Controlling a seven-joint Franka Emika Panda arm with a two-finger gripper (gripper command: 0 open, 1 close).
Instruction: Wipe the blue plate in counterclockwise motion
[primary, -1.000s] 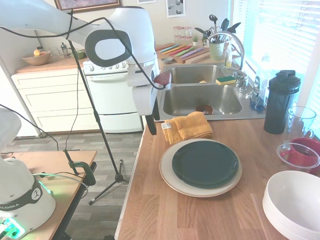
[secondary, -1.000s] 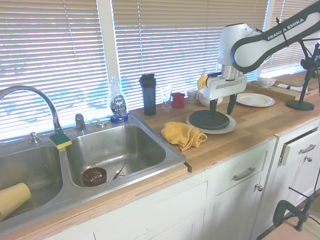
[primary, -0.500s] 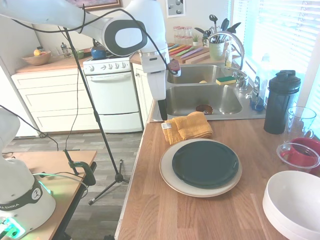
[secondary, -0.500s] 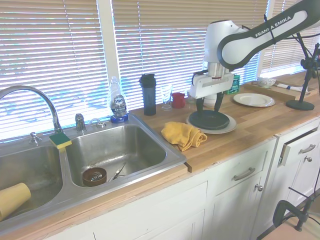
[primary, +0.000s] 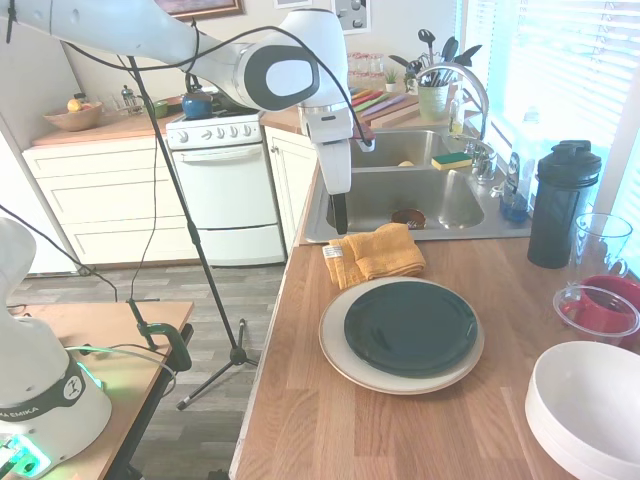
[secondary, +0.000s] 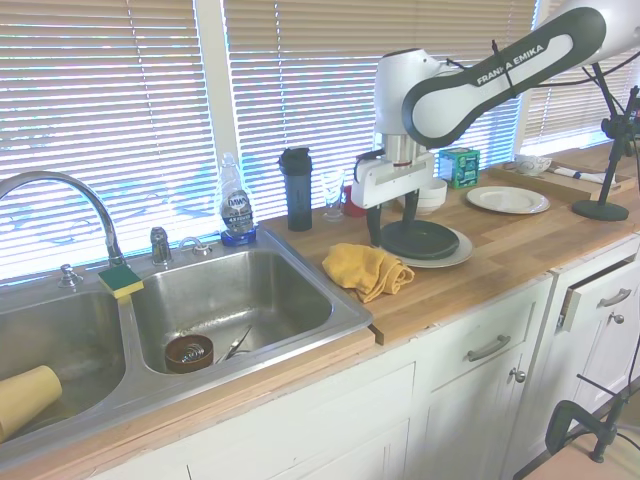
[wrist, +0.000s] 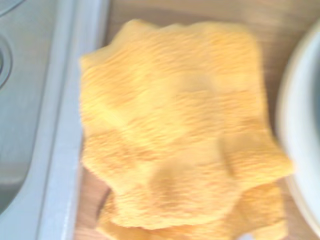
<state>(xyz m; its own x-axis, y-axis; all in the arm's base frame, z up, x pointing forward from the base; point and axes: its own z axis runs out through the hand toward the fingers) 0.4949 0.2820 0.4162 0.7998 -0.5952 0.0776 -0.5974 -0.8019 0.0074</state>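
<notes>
The arm has swung away from the plates toward the sink since a second ago, and the pincer (primary: 339, 226) now hangs just above the orange cloth (primary: 377, 253), which lies crumpled on the desk (primary: 330, 420) untouched. The pincer's tips stand fully open; it holds nothing that I can see. The blue plate (primary: 411, 327) sits on the larger cream plate (primary: 335, 358), just beside the cloth on the side away from the sink, and its surface is bare. The nearer sink basin (secondary: 225, 300) holds a small brown dish (secondary: 188, 352) and a utensil. A green and yellow sponge (secondary: 120, 280) rests on the divider between the basins. Near the window, behind the plates, stand a dark shaker bottle (primary: 560, 205), a clear glass (primary: 602, 243) and a red cup (primary: 601, 310). White bowls (primary: 585, 405) are stacked behind the plates too.
</notes>
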